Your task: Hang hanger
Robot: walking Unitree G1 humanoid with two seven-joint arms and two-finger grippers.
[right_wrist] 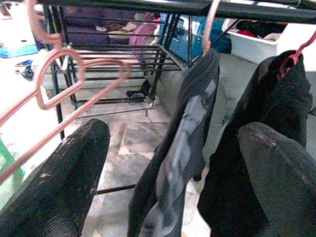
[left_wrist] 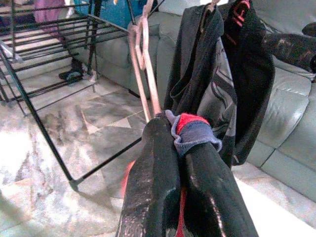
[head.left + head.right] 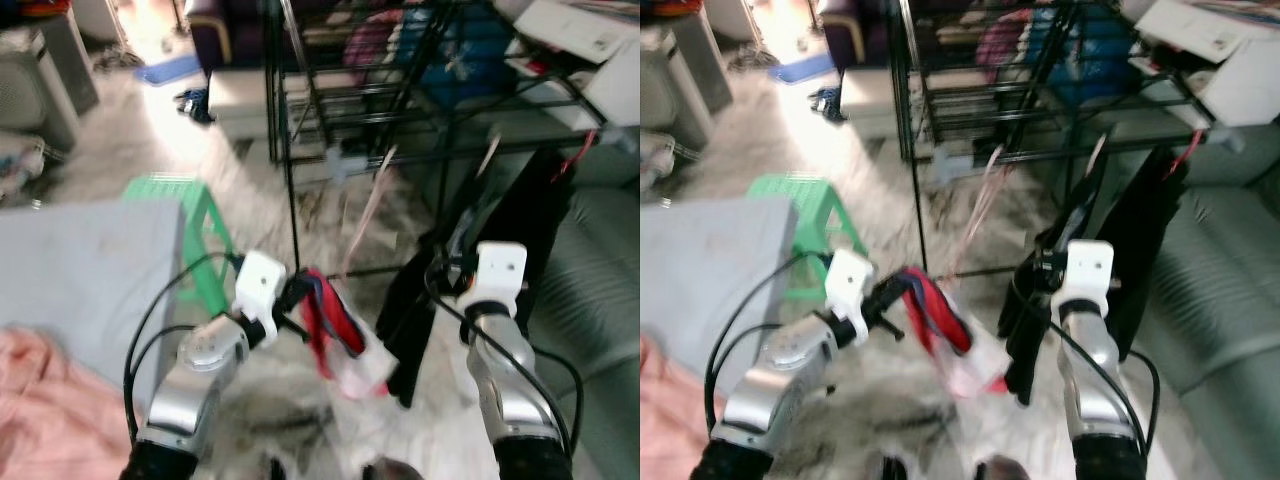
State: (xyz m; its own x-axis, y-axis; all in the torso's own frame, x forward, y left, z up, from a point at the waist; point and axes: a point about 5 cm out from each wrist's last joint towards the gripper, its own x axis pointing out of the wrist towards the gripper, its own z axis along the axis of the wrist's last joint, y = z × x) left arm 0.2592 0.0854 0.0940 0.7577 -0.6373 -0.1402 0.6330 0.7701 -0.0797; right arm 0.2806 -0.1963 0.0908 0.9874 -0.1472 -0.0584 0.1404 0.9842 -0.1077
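Left wrist view is showing the left gripper (image 2: 180, 148) squeezing a red cloth beside a pink hanger (image 2: 143, 64) near the rack (image 3: 400, 110), while the right gripper (image 1: 168, 163) is gaping open, and the hanger could be slipping or missing the bar.

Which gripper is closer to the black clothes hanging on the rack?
Right. The right gripper is right up against the black clothes, open; the left gripper is off to their left, shut on the red cloth.
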